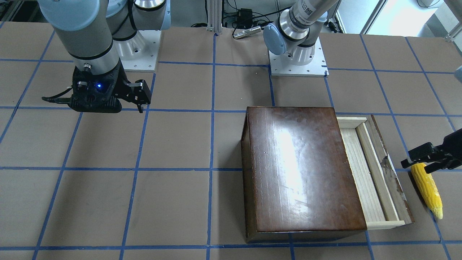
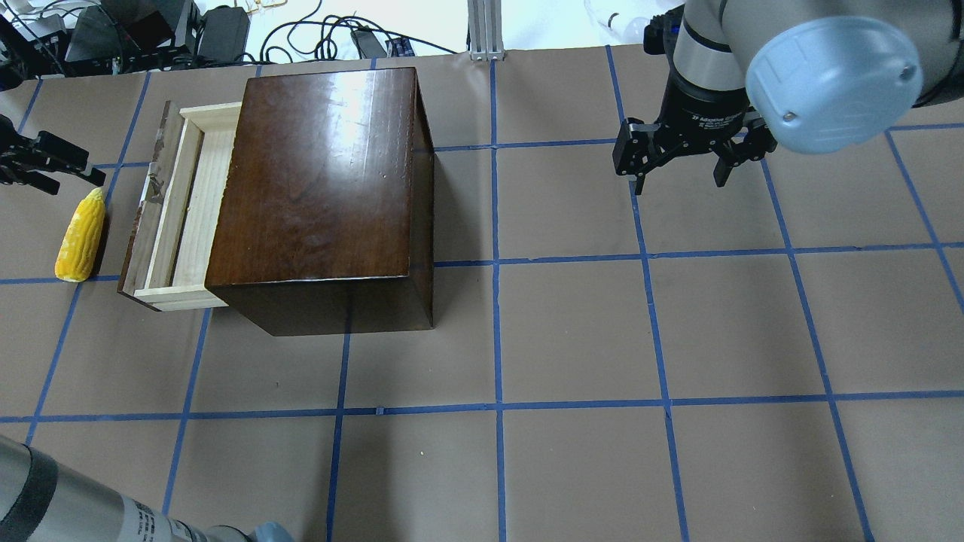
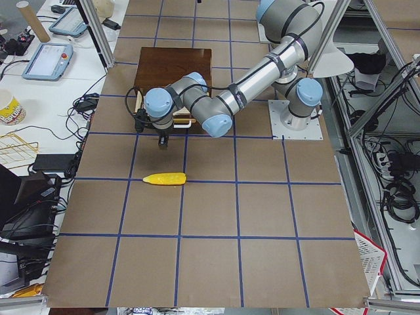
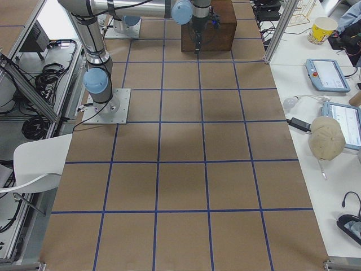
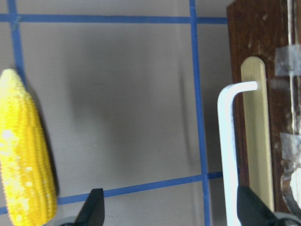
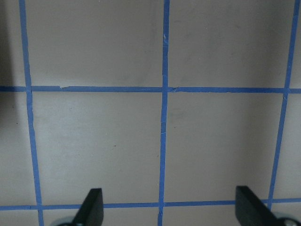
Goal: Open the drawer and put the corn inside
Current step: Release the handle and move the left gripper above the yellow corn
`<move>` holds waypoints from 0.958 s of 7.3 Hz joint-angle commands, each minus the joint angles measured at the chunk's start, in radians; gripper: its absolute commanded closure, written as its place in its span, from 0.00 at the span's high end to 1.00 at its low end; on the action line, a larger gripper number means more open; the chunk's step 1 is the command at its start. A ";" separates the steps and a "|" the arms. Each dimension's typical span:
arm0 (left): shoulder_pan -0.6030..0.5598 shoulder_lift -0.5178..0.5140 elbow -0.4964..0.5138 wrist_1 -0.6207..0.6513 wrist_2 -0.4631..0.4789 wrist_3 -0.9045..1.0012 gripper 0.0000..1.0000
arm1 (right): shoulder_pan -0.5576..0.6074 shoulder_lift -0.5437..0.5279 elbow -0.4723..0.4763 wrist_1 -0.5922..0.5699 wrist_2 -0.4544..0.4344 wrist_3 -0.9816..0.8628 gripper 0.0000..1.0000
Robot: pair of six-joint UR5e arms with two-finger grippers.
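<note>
Front view: The drawer point(image 1: 364, 180) is sticking out of the box point(image 1: 303, 173) toward the robot's left, w/ its pale tray floor showing. The corn point(image 1: 427, 189) is lying on the table point(image 1: 108, 162) just beside the drawer's front, outside it. The L gripper point(image 1: 420, 162) is hanging close by the corn; its jaw gap isn't reading here. The R gripper point(image 1: 140, 96) is hanging well apart, on the robot's right.
Overhead: The R gripper point(image 2: 681, 162) is showing its jaws spread w/ nothing btwn them. The L gripper point(image 2: 45, 162) is poking in at the left edge.
Left ext: This view is showing height: the L gripper point(image 3: 163, 139) is pointing down btwn box and corn point(image 3: 165, 178), apart from the corn. The arm is hiding most of the drawer.
Right ext: The box point(image 4: 208, 25) is blocking drawer and corn.
L wrist: The fingertips point(image 5: 91, 209) are standing spread. The corn point(image 5: 23, 155) is lying outside them on the view's left. The drawer's dark front w/ white handle point(image 5: 228, 155) is showing on the right.
R wrist: The fingertips point(image 6: 91, 207) are standing spread over taped table.
</note>
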 commanded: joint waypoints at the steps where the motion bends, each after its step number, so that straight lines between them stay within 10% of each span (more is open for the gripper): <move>1: 0.004 -0.040 0.011 0.066 0.090 -0.085 1.00 | 0.000 0.000 0.000 0.000 0.000 0.000 1.00; 7: 0.006 -0.181 -0.004 0.239 0.253 -0.104 1.00 | 0.000 0.000 0.000 0.000 0.000 0.000 1.00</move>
